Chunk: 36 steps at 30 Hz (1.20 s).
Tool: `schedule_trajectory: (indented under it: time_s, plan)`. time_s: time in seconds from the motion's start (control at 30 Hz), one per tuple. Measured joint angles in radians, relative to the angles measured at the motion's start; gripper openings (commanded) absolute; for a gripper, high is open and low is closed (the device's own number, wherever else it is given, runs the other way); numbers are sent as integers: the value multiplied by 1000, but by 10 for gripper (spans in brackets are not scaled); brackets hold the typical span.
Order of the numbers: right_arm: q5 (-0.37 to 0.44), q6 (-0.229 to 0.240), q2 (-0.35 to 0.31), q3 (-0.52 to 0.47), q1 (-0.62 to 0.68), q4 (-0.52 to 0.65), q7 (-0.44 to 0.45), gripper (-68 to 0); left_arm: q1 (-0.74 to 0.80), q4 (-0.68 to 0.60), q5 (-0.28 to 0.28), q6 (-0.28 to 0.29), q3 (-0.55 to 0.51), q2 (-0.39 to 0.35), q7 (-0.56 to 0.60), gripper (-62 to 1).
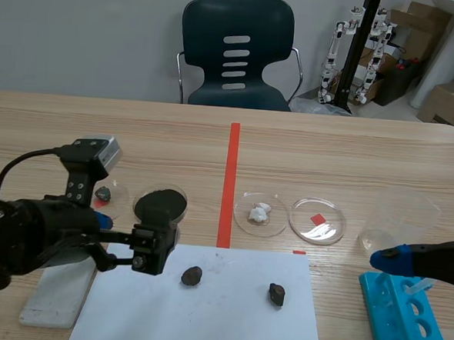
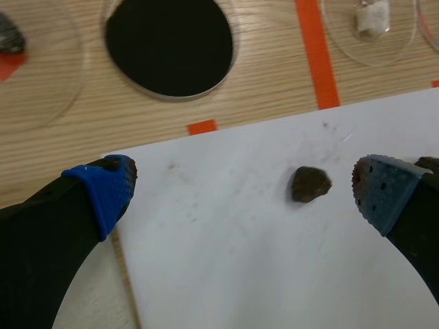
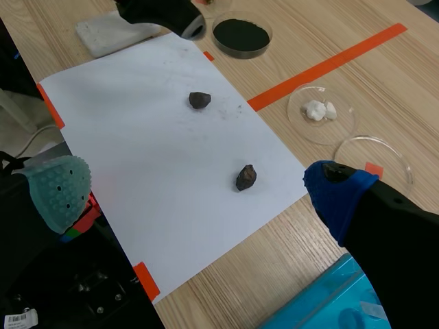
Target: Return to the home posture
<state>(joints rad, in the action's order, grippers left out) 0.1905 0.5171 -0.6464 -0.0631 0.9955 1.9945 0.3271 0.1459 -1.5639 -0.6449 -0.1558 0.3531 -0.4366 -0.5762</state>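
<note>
My left gripper (image 2: 243, 188) stands open low over the far left corner of a white paper sheet (image 2: 274, 247). A dark stone (image 2: 310, 184) lies on the sheet just inside its right finger, untouched. In the scene view the left gripper (image 1: 130, 243) sits left of that stone (image 1: 192, 275), and a second stone (image 1: 276, 294) lies farther right. My right gripper (image 3: 199, 188) is open and raised to the right of the sheet with nothing between its fingers. Only its blue pad (image 1: 391, 259) and part of a black finger show in the scene view, at the right.
Behind the sheet stand a dish of black powder (image 1: 161, 204), a small dish with a dark lump (image 1: 102, 195), a dish with white lumps (image 1: 260, 213), an empty dish (image 1: 318, 220) and a clear cup (image 1: 400, 219). A blue rack (image 1: 407, 320) lies near right, a white block (image 1: 54, 292) near left.
</note>
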Motion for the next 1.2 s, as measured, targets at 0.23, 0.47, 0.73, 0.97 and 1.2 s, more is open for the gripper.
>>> schedule_trajectory:
  time_s: [0.23,0.47,0.73,0.97,1.2]
  plan:
    - [0,0,0,0,0,0,0,4,252,-102,8,84,-146,-55,172,14]
    - [0,0,0,0,0,0,0,4,460,-270,43,136,-295,-63,270,14]
    - [0,0,0,0,0,0,0,4,680,-464,104,142,-399,-63,414,14]
    - [0,0,0,0,0,0,0,4,827,-483,210,144,-415,-63,606,14]
    - [0,0,0,0,0,0,0,4,916,-482,280,150,-415,-63,722,14]
